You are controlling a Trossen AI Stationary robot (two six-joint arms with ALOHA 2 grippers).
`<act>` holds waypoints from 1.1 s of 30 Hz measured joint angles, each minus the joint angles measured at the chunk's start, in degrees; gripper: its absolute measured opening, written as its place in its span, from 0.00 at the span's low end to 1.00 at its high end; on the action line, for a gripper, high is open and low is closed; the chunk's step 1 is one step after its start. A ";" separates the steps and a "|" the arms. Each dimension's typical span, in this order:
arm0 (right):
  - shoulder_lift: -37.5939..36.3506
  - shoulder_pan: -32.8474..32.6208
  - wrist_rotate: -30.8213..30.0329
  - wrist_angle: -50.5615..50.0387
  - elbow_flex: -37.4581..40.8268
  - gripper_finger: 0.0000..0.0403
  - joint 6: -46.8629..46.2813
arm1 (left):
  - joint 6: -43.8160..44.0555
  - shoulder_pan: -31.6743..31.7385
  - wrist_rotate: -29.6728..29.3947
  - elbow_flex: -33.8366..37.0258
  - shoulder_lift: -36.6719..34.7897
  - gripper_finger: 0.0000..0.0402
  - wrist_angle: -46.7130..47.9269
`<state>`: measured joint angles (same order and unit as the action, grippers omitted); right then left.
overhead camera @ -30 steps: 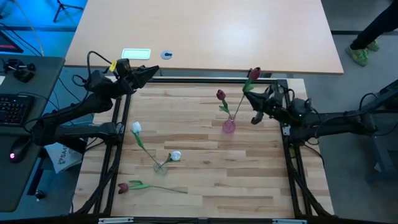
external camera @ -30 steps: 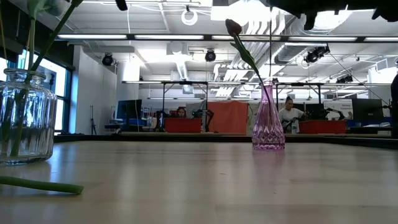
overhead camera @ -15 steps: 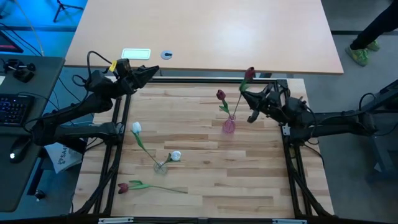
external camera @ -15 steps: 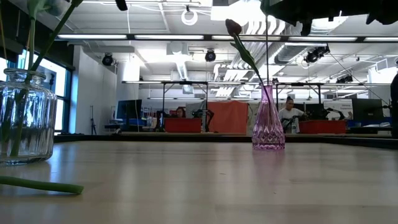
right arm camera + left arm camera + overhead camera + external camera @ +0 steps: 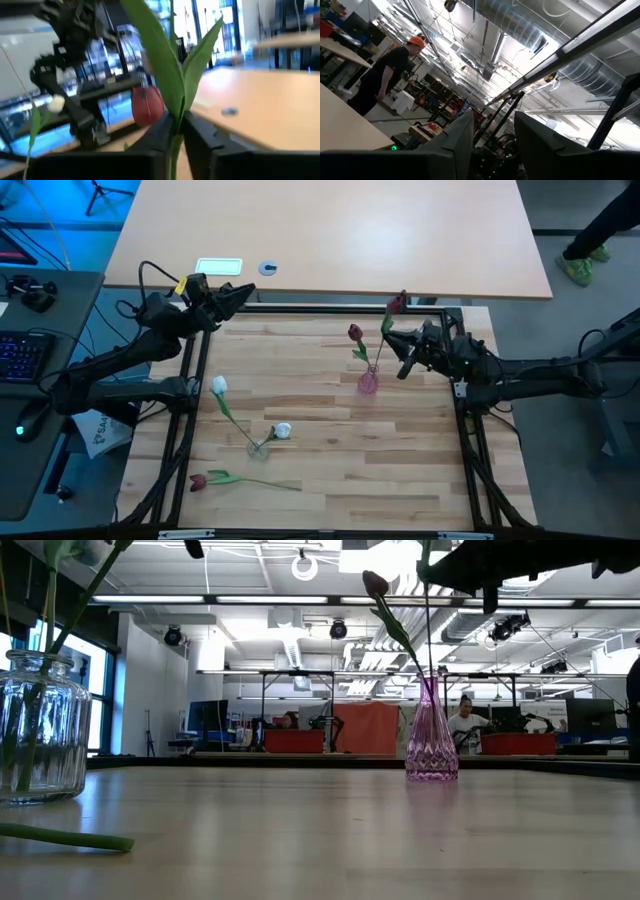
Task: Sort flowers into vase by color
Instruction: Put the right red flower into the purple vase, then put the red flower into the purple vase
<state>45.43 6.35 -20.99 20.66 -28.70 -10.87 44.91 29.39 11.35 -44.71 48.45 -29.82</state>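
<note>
Light wood plank table [image 5: 330,470], slats running side to side. Sitting on it: a pink vase [image 5: 368,382] just below the right gripper [image 5: 392,332] fingertips, a clear glass jar [image 5: 258,448] well away from them, and a dark red tulip [image 5: 198,480] lying flat farther still.

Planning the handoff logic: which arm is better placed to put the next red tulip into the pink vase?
Right. Its gripper already holds a red tulip just beside the pink vase; the left gripper waits at the far left corner.
</note>
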 joint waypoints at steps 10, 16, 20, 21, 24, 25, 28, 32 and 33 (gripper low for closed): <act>-0.04 -2.12 0.49 -26.08 -11.12 0.59 -1.66 | 0.03 0.00 0.02 0.00 0.00 0.33 0.02; 0.00 -3.28 3.04 -37.61 -18.00 0.75 -2.17 | 2.07 0.00 1.10 -0.03 0.02 0.33 -2.46; 0.00 -3.56 3.03 -40.57 -23.34 0.78 -1.73 | -4.07 -1.43 8.62 -5.10 -0.05 0.33 -1.19; -0.02 -3.56 3.03 -40.52 -24.60 0.78 -1.62 | -6.75 -2.58 9.93 -7.34 -0.07 0.33 2.41; -0.04 -3.56 3.22 -39.56 -27.85 0.78 -0.88 | -15.54 -7.23 10.54 -14.11 0.44 0.33 16.74; -0.04 -3.56 3.84 -39.08 -28.64 0.78 -0.86 | -18.35 -8.68 10.43 -16.28 0.67 0.33 21.30; 0.33 -3.56 7.08 -36.81 -30.42 0.78 -2.08 | -23.80 -12.73 10.43 -21.84 1.18 0.33 31.70; 2.72 -4.84 13.55 -30.04 -30.69 0.78 -5.36 | -24.18 -17.78 10.62 -25.27 0.89 0.33 37.10; 4.05 -5.62 14.64 -28.25 -30.70 0.78 -5.85 | -24.14 -18.67 10.62 -25.41 0.65 0.33 37.18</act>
<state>49.48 0.73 -6.35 -7.59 -59.40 -16.72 20.77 10.71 21.98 -70.12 49.09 7.36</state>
